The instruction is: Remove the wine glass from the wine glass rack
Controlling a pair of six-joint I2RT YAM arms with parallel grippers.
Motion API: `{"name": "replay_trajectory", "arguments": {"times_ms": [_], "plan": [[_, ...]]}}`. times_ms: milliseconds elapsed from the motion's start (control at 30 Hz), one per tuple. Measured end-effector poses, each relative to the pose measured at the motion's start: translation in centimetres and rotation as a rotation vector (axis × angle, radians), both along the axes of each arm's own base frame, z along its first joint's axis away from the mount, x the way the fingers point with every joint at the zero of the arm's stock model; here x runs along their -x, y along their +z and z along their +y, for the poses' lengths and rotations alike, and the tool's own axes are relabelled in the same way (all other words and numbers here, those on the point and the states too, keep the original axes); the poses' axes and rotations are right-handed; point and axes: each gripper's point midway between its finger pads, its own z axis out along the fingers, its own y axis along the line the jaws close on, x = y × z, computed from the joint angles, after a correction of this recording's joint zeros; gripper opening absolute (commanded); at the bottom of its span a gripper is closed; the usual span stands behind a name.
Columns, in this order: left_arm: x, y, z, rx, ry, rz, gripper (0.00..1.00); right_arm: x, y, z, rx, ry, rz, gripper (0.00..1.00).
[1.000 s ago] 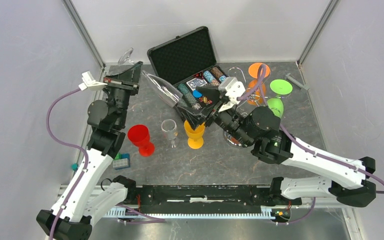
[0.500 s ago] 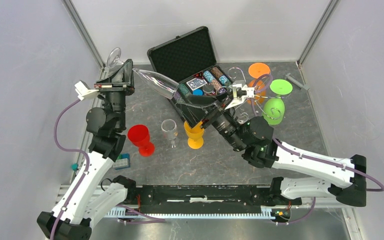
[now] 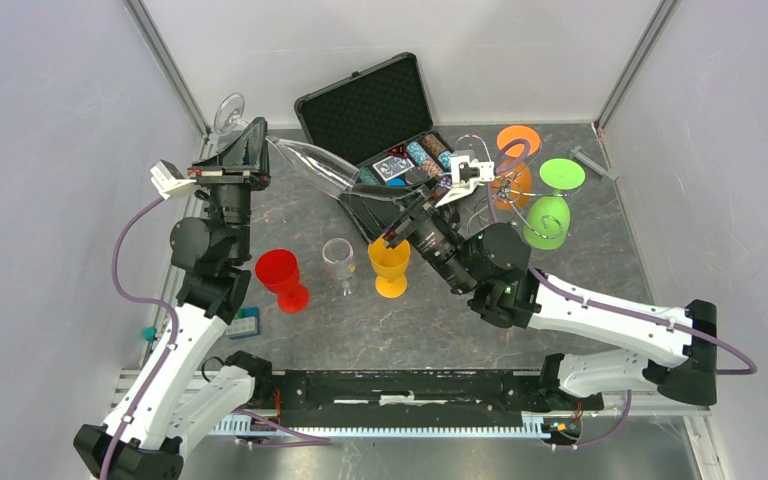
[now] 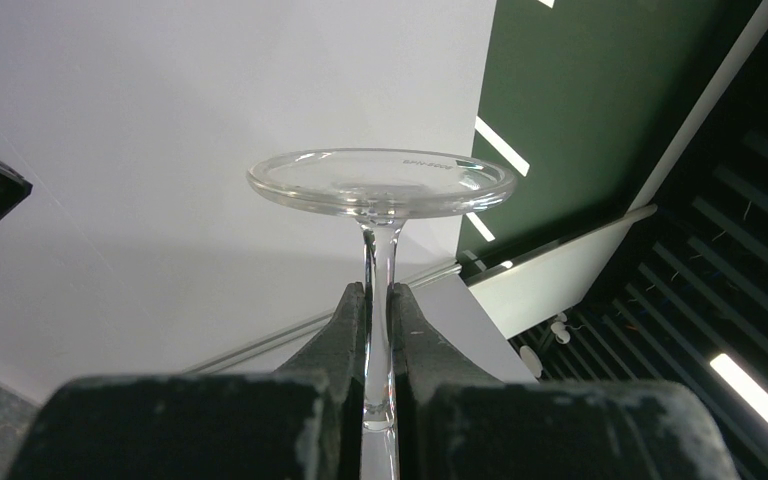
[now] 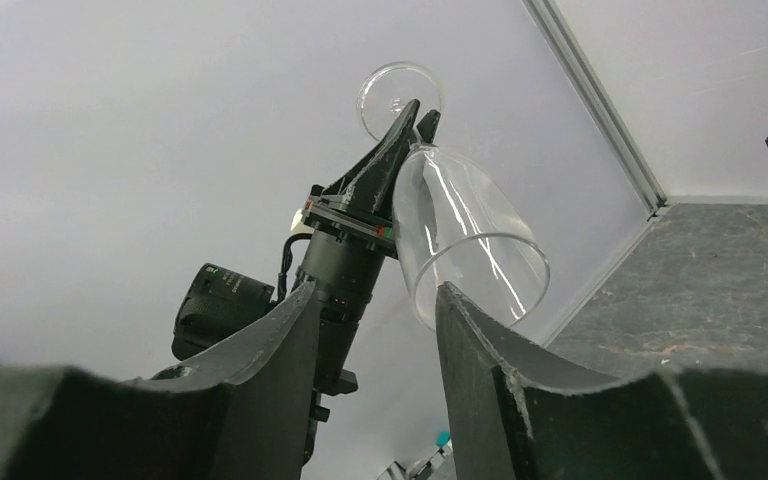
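Wine glass (image 3: 310, 165) was off wine glass rack (image 3: 507, 187), held aloft sideways w/ L gripper (image 4: 377, 290) pinching its stem, prob. so R gripper (image 5: 378, 290), jaws spread, could take bowl.

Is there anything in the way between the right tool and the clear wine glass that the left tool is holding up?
Nothing visible. From the right wrist view, the wine glass shows its bowl straight through the gap between the parted fingers of the right tool, with nothing in front of it. The left tool grips only the stem.
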Motion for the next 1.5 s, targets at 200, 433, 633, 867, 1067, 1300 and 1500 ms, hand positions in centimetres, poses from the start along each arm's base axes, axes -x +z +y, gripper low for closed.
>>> {"name": "replay_trajectory", "arguments": {"times_ms": [200,433,633,867,1067,1300,1500], "plan": [[0.4,0.5,-0.4,0.008,-0.029,-0.021,0.02,-0.2,0.1,0.7,-0.004,0.005,0.009,0.49],[0.9,1.2,-0.6,0.010,-0.050,-0.057,0.02,-0.6,1.1,1.5,-0.015,0.007,0.005,0.37],[1.4,1.7,-0.7,0.017,-0.061,-0.102,0.02,-1.0,0.7,2.3,-0.005,0.013,0.021,0.15],[1.6,1.5,-0.5,0.025,-0.059,-0.121,0.24,-1.0,0.8,2.5,-0.005,0.021,0.022,0.00],[2.0,1.7,-1.2,0.001,-0.090,-0.138,0.57,-1.1,1.0,2.4,0.025,-0.002,-0.021,0.00],[3.3,1.7,-1.9,-0.115,-0.094,-0.163,0.98,-1.8,0.9,2.0,0.082,-0.054,-0.076,0.00],[4.3,1.0,-3.0,-0.276,-0.102,-0.145,1.00,-2.7,0.6,0.7,0.162,-0.136,-0.122,0.00]]}}
